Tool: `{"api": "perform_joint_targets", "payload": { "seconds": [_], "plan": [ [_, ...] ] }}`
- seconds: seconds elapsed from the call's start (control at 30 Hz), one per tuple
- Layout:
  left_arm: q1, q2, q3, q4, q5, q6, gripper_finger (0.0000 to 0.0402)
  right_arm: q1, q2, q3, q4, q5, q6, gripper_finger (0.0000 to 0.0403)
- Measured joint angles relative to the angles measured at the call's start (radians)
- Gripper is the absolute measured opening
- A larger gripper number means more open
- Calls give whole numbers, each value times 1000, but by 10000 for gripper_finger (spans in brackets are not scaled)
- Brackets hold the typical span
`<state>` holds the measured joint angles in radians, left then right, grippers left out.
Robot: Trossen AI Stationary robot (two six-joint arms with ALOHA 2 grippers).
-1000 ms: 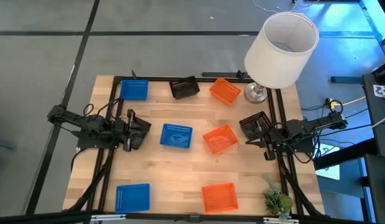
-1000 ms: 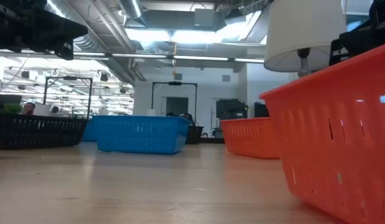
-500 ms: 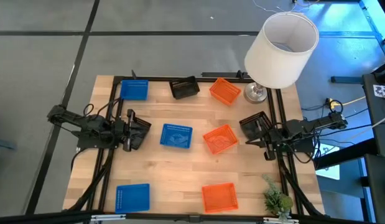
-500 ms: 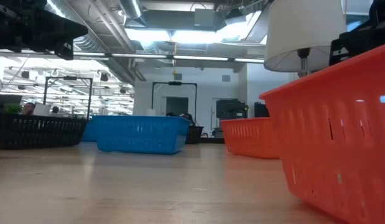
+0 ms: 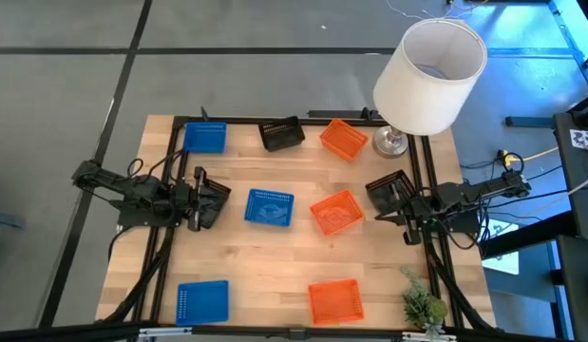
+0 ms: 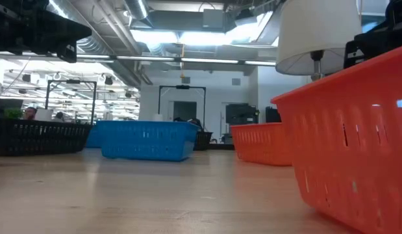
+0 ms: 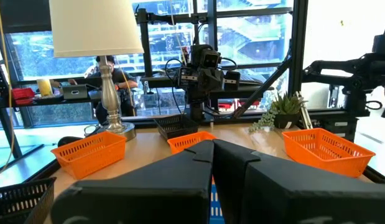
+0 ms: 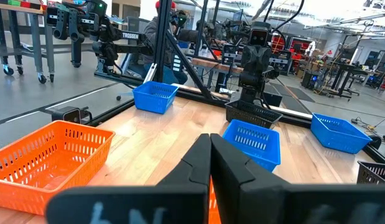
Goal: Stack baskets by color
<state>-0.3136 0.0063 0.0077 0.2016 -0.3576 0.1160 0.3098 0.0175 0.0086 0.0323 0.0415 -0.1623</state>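
Nine mesh baskets lie on their bottoms on the wooden table. Blue ones lie at far left [image 5: 205, 137], centre [image 5: 270, 207] and near left [image 5: 202, 300]. Orange ones lie at the far side [image 5: 343, 139], centre [image 5: 335, 212] and near side [image 5: 333, 300]. One black basket [image 5: 281, 134] sits at the far edge, one [image 5: 389, 188] beside my right gripper [image 5: 381, 213], and one [image 8: 251, 113] below my left gripper [image 5: 216, 201]. Both grippers are shut, hover level above the table and hold nothing.
A lamp with a large white shade [image 5: 429, 76] stands on its metal foot [image 5: 389, 142] at the far right corner. A small green plant [image 5: 422, 309] stands at the near right corner. A black frame rail [image 5: 275, 121] runs along the far edge.
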Motion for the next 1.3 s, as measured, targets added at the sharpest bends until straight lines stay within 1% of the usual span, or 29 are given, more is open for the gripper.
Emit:
{"api": "perform_joint_targets", "payload": {
  "seconds": [0.77, 0.83, 0.93, 1.07, 1.2, 1.3],
  "plan": [
    [0, 0, 0, 11, 0, 1, 0, 0, 0, 0, 6, 0, 1, 7],
    [0, 0, 7, 39, -32, 30, 0, 0, 0, 0, 7, 0, 1, 7],
    [0, 2, 67, -2, -73, 28, 0, 0, 0, 0, 7, 0, 0, 7],
    [0, 69, 209, -174, -107, 28, 0, 0, 0, 0, 22, 0, 0, 7],
    [0, 208, 376, -291, -161, 23, 0, 0, 0, 0, 45, 0, 0, 7],
    [0, 348, 503, -452, -184, -28, 0, 0, 0, 0, 59, 0, 0, 7]
  ]
}}
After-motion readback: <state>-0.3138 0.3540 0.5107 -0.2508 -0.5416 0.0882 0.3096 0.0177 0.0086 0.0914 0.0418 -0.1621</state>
